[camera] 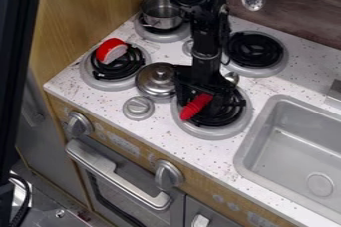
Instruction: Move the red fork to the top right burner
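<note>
Red fork (196,107) sits just below centre frame, under the black gripper (204,96), whose grasp I cannot tell, over the lower-right burner (213,132). Slanted, it could swivel if pinched off-centre and knock the silver lid (154,82).

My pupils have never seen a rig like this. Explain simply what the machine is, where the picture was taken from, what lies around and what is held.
The black machine is a robot arm. A fixed camera looks down at a slant on a kitchen counter. The gripper hangs over the lower right burner, at the red fork; whether it grips the fork, I cannot tell. A metal pot sits on the upper left burner, a red-and-white piece on the lower left burner. Between the lower burners is a metal lid. The sink is at right.
</note>
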